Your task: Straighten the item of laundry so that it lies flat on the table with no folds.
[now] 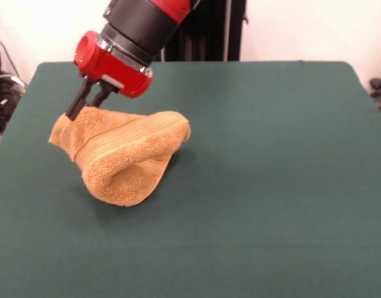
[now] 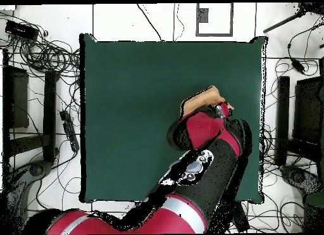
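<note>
1. The gripper (image 1: 84, 107) comes down on the left corner of the towel (image 1: 125, 155); its two dark fingers (image 1: 76, 102) stand close together with their tips at the cloth, seemingly pinching that raised corner.
2. There is one towel, one gripper and one table (image 1: 271, 186).
3. The towel sits bunched and folded over itself, left of the table's middle in the front view, a woven band showing across its top.
4. From overhead, the arm (image 2: 202, 175) hides most of the towel (image 2: 204, 96); only one tan edge peeks out.
</note>
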Tool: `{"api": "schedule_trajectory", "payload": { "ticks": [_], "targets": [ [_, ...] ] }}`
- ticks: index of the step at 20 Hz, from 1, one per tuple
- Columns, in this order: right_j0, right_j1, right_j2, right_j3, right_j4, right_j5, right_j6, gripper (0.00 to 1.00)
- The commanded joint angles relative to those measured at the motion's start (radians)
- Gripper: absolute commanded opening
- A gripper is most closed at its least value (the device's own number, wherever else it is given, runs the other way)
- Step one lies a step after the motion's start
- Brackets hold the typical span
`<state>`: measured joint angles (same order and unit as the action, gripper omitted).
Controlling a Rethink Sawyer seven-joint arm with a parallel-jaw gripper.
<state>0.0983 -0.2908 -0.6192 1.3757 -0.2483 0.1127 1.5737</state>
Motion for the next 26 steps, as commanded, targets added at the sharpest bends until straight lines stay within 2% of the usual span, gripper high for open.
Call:
{"api": "schedule_trajectory", "payload": {
  "ticks": [1,4,8,13,18,22,26],
  "targets": [
    [-0.076,-0.032,0.33,-0.029,0.037,0.222,-0.001,0.0],
    [-0.188,-0.06,0.476,0.005,0.139,0.414,0.004,0.0],
    [-0.235,-0.042,0.524,-0.042,0.225,0.678,0.028,0.0],
    [-0.296,-0.006,0.589,-0.091,0.307,0.86,0.061,0.0],
    [-0.346,0.018,0.639,-0.132,0.37,1.007,0.082,0.0],
    [-0.366,0.009,0.662,-0.117,0.386,1.019,0.073,0.0],
    [-0.395,0.001,0.695,-0.083,0.459,1.048,0.128,0.0]
  ]
}}
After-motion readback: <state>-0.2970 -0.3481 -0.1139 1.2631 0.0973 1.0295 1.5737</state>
